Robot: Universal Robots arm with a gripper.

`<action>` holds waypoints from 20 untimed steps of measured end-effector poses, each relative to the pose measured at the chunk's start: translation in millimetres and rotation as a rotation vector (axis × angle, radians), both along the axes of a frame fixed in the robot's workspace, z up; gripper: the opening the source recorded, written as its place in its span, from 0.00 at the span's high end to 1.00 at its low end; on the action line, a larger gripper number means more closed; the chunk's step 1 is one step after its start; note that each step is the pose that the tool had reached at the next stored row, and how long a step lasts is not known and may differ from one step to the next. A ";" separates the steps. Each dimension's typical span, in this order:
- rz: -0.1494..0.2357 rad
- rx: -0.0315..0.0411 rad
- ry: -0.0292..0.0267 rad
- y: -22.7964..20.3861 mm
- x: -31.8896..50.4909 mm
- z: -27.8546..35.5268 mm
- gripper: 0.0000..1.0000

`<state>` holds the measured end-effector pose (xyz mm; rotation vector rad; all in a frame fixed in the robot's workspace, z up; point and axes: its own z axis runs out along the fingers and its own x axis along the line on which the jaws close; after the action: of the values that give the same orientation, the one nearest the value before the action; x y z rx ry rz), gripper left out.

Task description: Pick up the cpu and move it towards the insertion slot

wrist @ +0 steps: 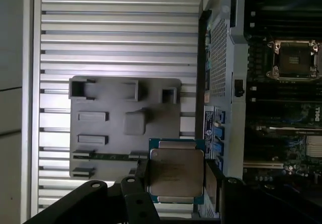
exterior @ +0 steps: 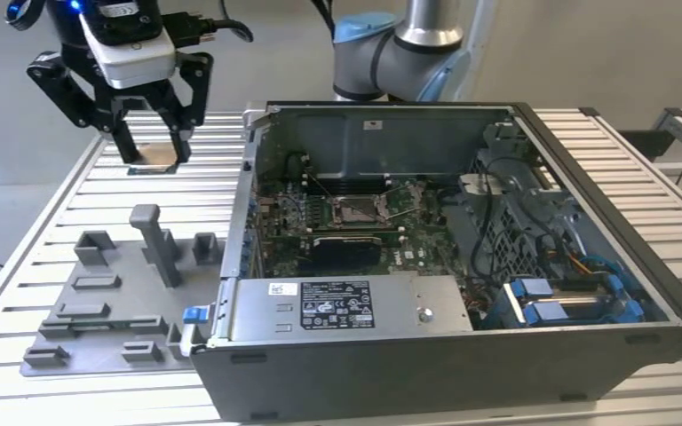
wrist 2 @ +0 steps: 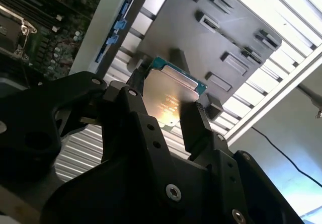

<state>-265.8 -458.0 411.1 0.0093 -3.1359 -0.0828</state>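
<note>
And the pincer [exterior: 152,146] has it: both black fingers [wrist 2: 193,126] are clamped on opposite edges of the cpu [exterior: 155,161], and in both wrist views the chip's silvery lid sits square between them, a green border showing at the rim. In the exterior view the cpu is in the upper left of the frame, held in the air above the slatted tabletop [exterior: 116,204], beyond the grey fixture plate [exterior: 104,302] and outside the open computer case [exterior: 460,355]. The insertion slot [exterior: 359,210] sits mid-frame on the motherboard [exterior: 305,226] inside that case, a silver frame around a dark brownish centre. It is well apart from the chip, and the case's side wall [exterior: 251,186] stands between the two. So this reads as the carry, with the lift done and most of the travel left. To do it well, I'd keep the chip level and the squeeze even so it can't pivot between the pads. I'd also hold enough height to clear that wall and travel smoothly, no jerks. The grip is on thin edges only, so a tilt or a knock against the wall is what could shake it loose.
</note>
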 end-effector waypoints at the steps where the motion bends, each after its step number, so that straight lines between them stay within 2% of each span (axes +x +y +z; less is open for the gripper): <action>1: 0.000 0.0000 0.0000 0.0 2.8 0.0 1.00; 8: 0.000 0.0000 0.0000 0.0 24.4 0.0 1.00; 20: 0.000 0.0000 0.0000 0.0 51.4 0.0 1.00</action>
<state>-214.4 -458.0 411.1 0.0092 -3.1360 -0.0828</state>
